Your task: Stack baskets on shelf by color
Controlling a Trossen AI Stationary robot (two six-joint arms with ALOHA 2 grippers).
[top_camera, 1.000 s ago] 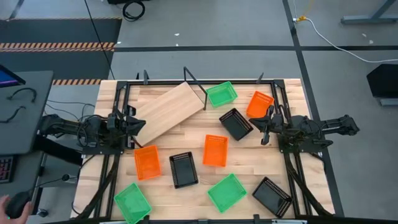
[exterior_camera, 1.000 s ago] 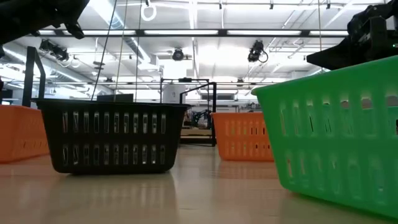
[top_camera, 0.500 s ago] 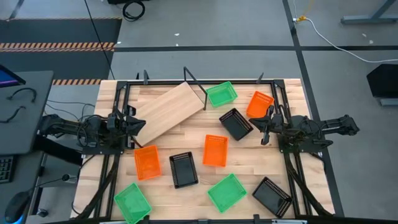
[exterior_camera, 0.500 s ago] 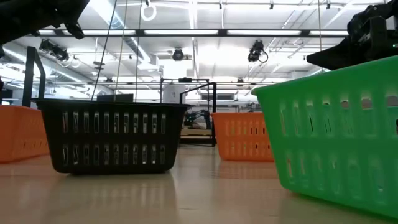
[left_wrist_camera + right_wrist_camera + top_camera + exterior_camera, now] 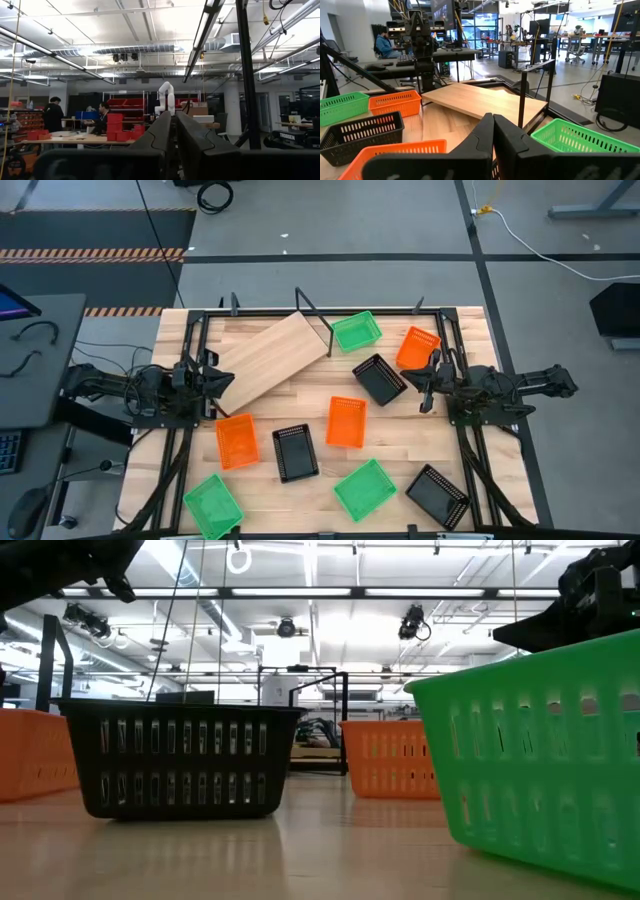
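The shelf (image 5: pixel 270 358), a light wood board on black rails, stands askew at the table's far left; it also shows in the right wrist view (image 5: pixel 485 102). Around it, the baskets sit singly on their bottoms. Three are green (image 5: pixel 357 331) (image 5: pixel 365 489) (image 5: pixel 212 506), three orange (image 5: pixel 418 347) (image 5: pixel 346 422) (image 5: pixel 237 441) and three black (image 5: pixel 379 379) (image 5: pixel 295 453) (image 5: pixel 437 495). My left gripper (image 5: pixel 222 378) (image 5: pixel 173 131) is shut at the shelf's near-left corner, raised and tipped upward. My right gripper (image 5: pixel 425 385) (image 5: pixel 493 134) is shut and level, beside the far black basket.
Black frame bars (image 5: pixel 190 350) (image 5: pixel 452 350) run along the table's left and right sides by the arms' bases. Bare wood (image 5: pixel 300 395) lies between the shelf and the middle baskets. A desk (image 5: pixel 30 350) stands left of the table. People sit far off in the room (image 5: pixel 52 117).
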